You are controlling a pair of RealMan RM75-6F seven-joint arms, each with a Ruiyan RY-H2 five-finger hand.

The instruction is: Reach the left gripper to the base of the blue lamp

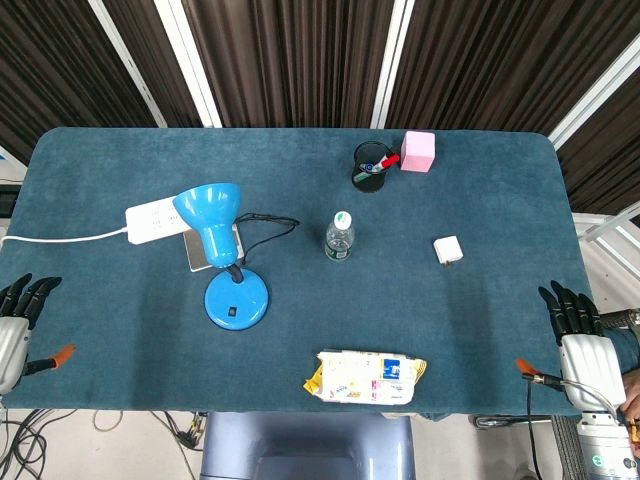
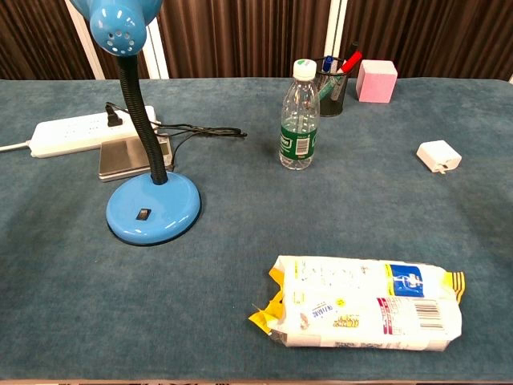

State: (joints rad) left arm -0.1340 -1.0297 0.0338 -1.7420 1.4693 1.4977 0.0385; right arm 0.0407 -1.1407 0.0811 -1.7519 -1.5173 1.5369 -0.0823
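Note:
The blue lamp stands left of centre on the blue table, its round base (image 1: 236, 300) (image 2: 153, 209) flat on the cloth and its shade (image 1: 208, 212) (image 2: 117, 22) raised on a black gooseneck. My left hand (image 1: 15, 320) hovers over the table's left edge, fingers straight and apart, holding nothing, far to the left of the lamp base. Over the right edge hovers my right hand (image 1: 578, 335), likewise flat and empty. Neither hand shows in the chest view.
A white power strip (image 1: 150, 221) and a silver box (image 2: 132, 157) lie behind the lamp, with its black cord (image 2: 200, 130) trailing. A water bottle (image 1: 340, 236), pen cup (image 1: 372, 166), pink cube (image 1: 418, 151), white charger (image 1: 448, 250) and snack packet (image 1: 366, 376) stand further right.

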